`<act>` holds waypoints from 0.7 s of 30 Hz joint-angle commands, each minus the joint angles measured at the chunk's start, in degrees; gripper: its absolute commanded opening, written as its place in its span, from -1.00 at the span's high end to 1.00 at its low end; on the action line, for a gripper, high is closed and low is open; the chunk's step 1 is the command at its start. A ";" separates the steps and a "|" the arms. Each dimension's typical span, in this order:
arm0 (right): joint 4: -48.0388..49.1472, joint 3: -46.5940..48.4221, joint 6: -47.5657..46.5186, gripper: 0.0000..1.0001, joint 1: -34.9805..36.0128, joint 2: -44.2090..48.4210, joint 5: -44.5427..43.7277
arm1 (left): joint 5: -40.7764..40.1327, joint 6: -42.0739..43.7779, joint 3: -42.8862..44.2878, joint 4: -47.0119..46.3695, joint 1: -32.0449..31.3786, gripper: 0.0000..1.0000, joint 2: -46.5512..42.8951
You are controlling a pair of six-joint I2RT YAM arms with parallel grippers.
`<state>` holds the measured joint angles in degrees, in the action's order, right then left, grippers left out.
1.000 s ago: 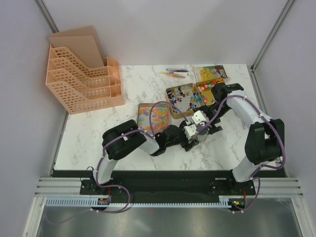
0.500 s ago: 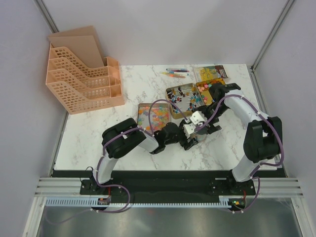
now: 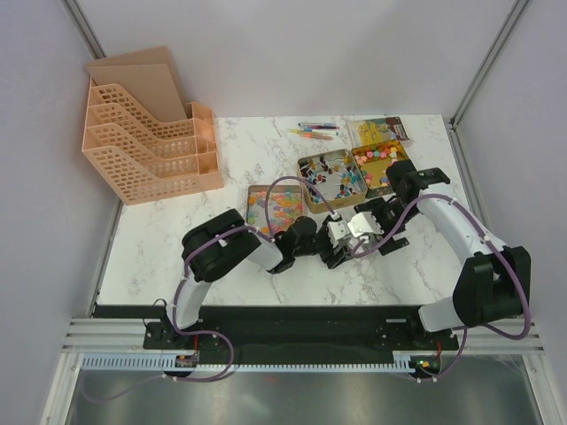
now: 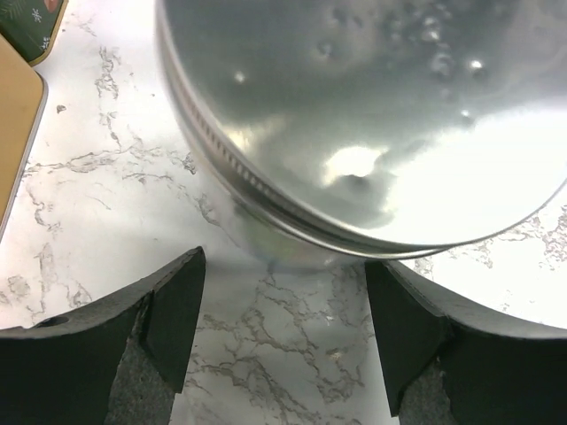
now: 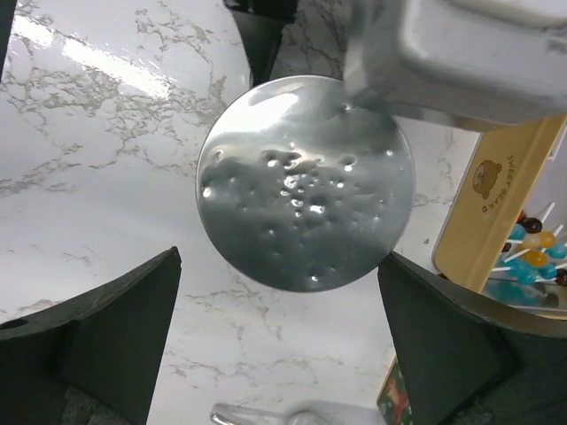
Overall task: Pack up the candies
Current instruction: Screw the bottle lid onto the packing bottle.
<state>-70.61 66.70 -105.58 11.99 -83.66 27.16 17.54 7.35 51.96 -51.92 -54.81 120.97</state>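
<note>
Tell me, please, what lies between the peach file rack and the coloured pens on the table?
Nothing: in the top external view, only a bare stretch of the white marble table separates the file rack from the pens.

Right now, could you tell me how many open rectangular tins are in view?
3 tins: one front left; two side by side behind it. Others may be hidden.

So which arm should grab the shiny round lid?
Right, probably. The right pincer, open, hangs centred over the silver lid. The left pincer, also open, has it off to one side.
</note>
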 commanded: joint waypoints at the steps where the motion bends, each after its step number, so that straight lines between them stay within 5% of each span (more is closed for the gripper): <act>1: -8.24 -4.55 5.90 -0.96 0.93 2.09 -0.79 | -1.90 -0.59 -0.37 3.93 2.42 0.95 0.94; 6: -2.53 -5.79 11.70 -0.96 1.28 1.75 -0.70 | 2.05 -0.50 0.24 5.86 3.57 0.89 0.59; 8: -0.42 -5.26 13.64 -0.96 1.20 0.17 -1.23 | 4.07 0.64 0.77 7.35 3.65 0.62 0.41; 11: 1.61 -4.65 16.10 -0.96 1.28 -2.38 -3.16 | 8.80 4.15 -0.54 8.24 3.74 -0.08 -0.47; 15: 3.54 -3.07 19.18 -0.96 -0.29 -3.79 -3.69 | 14.01 10.65 -3.01 7.45 3.57 -0.56 -0.91; 21: 5.92 -0.96 21.99 -0.96 -3.81 -5.81 -3.95 | 14.63 11.28 -1.25 7.45 2.43 -0.69 0.41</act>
<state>-64.25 63.68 -86.56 9.67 -88.71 22.37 30.74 14.15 51.05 -50.59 -51.46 120.46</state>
